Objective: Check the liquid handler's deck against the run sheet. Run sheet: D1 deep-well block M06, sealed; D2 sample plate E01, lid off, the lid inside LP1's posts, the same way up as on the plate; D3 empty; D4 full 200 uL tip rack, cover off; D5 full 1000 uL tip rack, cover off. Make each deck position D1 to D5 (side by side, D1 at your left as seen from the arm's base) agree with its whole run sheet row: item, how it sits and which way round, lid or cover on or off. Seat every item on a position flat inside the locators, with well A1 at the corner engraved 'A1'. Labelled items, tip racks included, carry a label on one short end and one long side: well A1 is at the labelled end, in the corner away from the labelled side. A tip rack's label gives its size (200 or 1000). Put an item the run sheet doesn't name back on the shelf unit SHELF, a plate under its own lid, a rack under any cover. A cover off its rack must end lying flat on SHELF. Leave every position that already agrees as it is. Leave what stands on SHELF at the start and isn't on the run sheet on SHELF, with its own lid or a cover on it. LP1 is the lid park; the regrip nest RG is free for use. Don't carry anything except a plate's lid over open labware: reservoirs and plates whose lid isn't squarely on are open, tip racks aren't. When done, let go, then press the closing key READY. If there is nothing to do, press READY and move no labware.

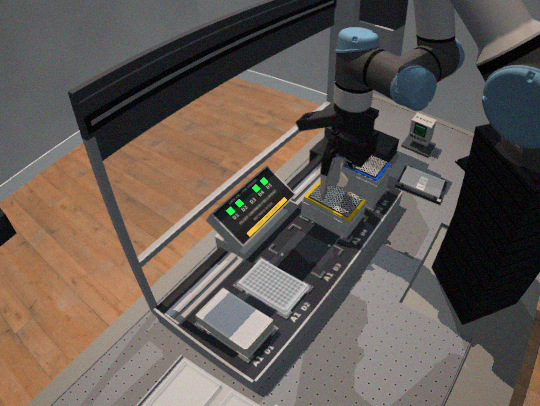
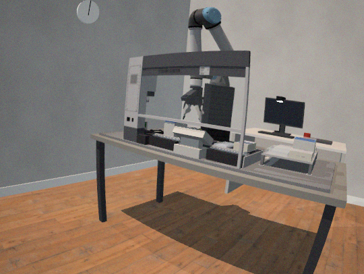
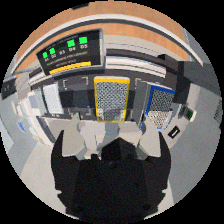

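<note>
Deck positions run in a row along the black deck tray (image 1: 320, 300), each marked with white lettering on its near edge. At D1 a deep-well block (image 1: 235, 320) sits with a flat grey seal across its top; beside it at D2 a white sample plate (image 1: 272, 286) lies with its wells uncovered. D3 (image 1: 307, 252) shows only its dark floor between the corner locators. A yellow-rimmed tip rack (image 1: 334, 201) stands at D4 and a blue-rimmed tip rack (image 1: 372, 167) at D5, both with their speckled tops uncovered. From where I stand the gripper (image 1: 336, 181) hangs over the two racks, its jaws spread wide with nothing between them, one pale finger (image 1: 332, 176) reaching down toward the yellow-rimmed rack's far edge; whether it touches I cannot tell. A slanted status panel (image 1: 252, 207) behind the deck shows green squares and a yellow bar. Past D5 a small box with a green key (image 1: 420, 131) sits on the surface (image 1: 410, 350), with a flat grey plate (image 1: 422, 182) just beside it.
</note>
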### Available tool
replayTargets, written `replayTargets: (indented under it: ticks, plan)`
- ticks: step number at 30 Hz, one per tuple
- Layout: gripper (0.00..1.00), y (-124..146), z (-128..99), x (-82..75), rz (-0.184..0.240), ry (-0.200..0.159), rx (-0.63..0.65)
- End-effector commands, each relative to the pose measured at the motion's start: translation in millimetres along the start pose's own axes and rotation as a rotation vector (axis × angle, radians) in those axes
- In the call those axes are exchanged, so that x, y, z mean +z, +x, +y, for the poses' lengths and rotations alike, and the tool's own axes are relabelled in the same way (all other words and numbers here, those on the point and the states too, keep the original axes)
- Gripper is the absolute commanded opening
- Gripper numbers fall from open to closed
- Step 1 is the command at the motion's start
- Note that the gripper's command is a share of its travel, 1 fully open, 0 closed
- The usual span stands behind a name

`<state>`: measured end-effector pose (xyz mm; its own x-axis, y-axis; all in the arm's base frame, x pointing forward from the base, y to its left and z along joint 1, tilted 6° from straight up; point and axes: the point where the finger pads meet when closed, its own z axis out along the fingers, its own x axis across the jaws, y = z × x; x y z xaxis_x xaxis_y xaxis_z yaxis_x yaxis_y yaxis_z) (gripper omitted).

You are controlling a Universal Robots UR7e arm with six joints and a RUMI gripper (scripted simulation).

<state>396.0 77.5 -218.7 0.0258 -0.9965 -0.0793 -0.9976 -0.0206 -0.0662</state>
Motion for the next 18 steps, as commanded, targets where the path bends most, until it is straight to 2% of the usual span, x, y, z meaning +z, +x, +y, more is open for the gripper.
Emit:
replayTargets:
  ticks: [1, 18]
  plan:
    - [0.82, 0, -1, 8.7, 0.000, 0.002, 0.000]
    - [0.82, 0, -1, 33.6, 0.000, 0.002, 0.000]
